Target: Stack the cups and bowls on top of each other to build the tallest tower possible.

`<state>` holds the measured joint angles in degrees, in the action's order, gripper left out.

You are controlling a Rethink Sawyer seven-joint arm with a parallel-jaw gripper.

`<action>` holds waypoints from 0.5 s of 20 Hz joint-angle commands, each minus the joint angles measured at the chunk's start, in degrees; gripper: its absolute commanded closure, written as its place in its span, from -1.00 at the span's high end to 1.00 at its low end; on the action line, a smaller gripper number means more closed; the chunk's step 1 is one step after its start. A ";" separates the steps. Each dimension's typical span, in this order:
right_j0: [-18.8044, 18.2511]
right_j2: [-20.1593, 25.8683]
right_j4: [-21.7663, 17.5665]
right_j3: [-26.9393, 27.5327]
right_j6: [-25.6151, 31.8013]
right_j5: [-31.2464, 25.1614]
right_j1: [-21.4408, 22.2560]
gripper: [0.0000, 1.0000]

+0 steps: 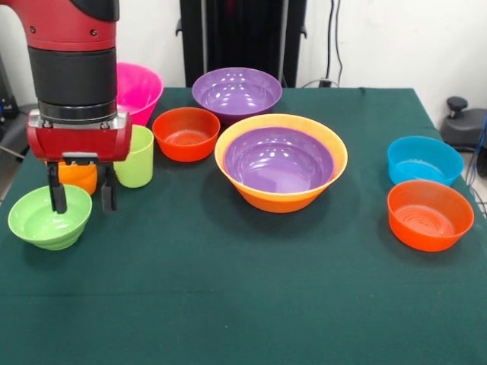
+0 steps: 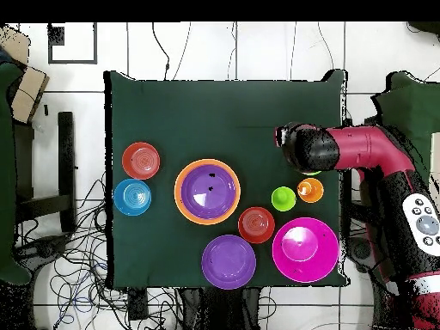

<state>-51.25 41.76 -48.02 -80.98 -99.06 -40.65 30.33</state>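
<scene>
Hand (image 1: 83, 196) hangs open at the bench's (image 1: 228, 304) left, fingers apart, holding nothing; one finger sits over the small green bowl (image 1: 46, 222), the other just right of it. Orange cup (image 1: 79, 176) stands right behind the fingers, green cup (image 1: 137, 157) beside it, pink bowl (image 1: 141, 87) farther back. Tower (image 1: 281, 161) at centre: purple bowl nested in yellow-orange bowl. Red bowl (image 1: 186, 134) and second purple bowl (image 1: 237, 93) behind it. Blue bowl (image 1: 423, 160) and another red bowl (image 1: 430, 214) far right.

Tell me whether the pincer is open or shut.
Open. In the front view the pincer has two black fingers hanging apart, above the far rim of the small green bowl, gripping nothing.
</scene>
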 commanded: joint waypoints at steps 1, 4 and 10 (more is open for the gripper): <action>0.82 -1.86 -3.48 -5.53 17.35 -3.25 -0.39 1.00; -0.54 -1.92 -3.39 -7.18 18.72 -3.67 -0.16 1.00; -2.00 -2.92 -6.32 -11.97 16.87 0.66 -0.52 1.00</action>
<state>-52.97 41.76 -48.23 -85.83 -99.06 -40.64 30.57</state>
